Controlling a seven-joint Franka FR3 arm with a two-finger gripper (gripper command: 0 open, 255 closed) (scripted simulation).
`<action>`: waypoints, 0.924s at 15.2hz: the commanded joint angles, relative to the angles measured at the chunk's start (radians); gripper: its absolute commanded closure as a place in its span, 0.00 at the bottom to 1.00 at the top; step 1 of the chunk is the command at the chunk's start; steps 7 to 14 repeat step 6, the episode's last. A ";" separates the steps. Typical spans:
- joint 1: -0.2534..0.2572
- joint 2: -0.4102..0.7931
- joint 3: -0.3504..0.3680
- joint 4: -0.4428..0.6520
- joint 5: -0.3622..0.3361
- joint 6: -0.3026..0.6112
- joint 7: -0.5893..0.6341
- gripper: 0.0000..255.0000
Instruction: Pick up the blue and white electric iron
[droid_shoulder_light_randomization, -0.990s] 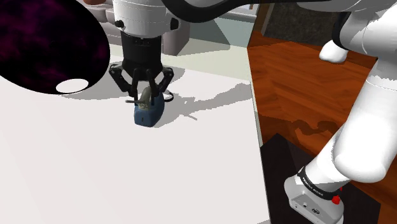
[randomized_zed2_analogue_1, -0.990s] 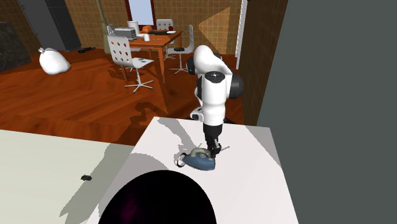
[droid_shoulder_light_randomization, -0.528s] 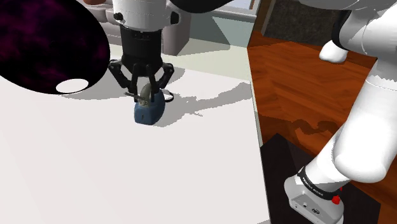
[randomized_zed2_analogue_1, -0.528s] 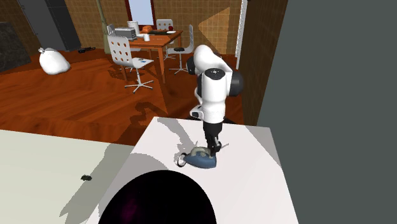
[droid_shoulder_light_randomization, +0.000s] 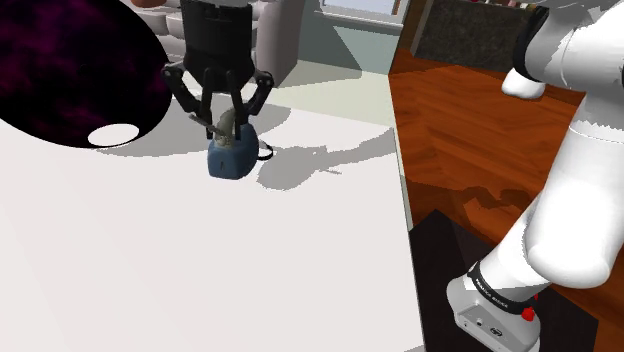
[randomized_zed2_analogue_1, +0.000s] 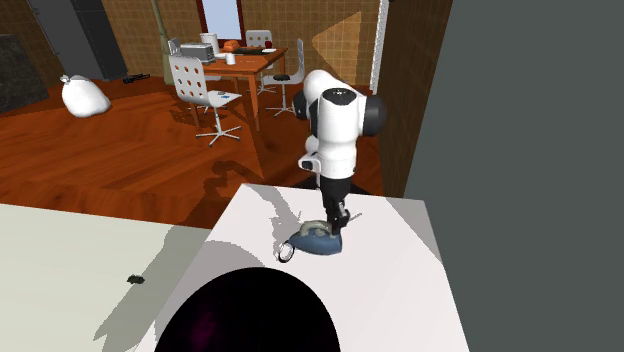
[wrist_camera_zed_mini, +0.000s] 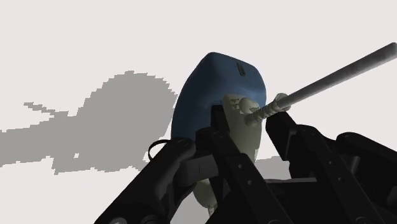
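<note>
- Gripper (droid_shoulder_light_randomization: 224, 122) is closed on the iron (droid_shoulder_light_randomization: 228, 158); fingers (wrist_camera_zed_mini: 219, 137) clasp its pale handle (wrist_camera_zed_mini: 245, 124).
- Iron sits upper centre-left in the shoulder view, at the white table (droid_shoulder_light_randomization: 200, 260); touching or lifted, can't tell.
- Long axis runs roughly left-right in the second exterior view, cord loop (randomized_zed2_analogue_1: 286, 251) at the left end; nose end unclear.
- Blue body juts beyond the fingers.
- Room: wood floor (randomized_zed2_analogue_1: 120, 150), dining table (randomized_zed2_analogue_1: 245, 62) and white chairs (randomized_zed2_analogue_1: 198, 88) upper left, grey wall (randomized_zed2_analogue_1: 530, 150) right.

The iron (droid_shoulder_light_randomization: 228, 160) is blue and cream, the claw (droid_shoulder_light_randomization: 226, 126) black, the table (droid_shoulder_light_randomization: 200, 262) plain white.
</note>
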 joint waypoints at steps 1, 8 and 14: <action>0.012 0.014 -0.001 0.046 -0.010 -0.034 0.002 1.00; 0.036 0.037 -0.002 0.119 -0.028 -0.089 0.008 1.00; 0.036 0.037 -0.002 0.119 -0.028 -0.089 0.008 1.00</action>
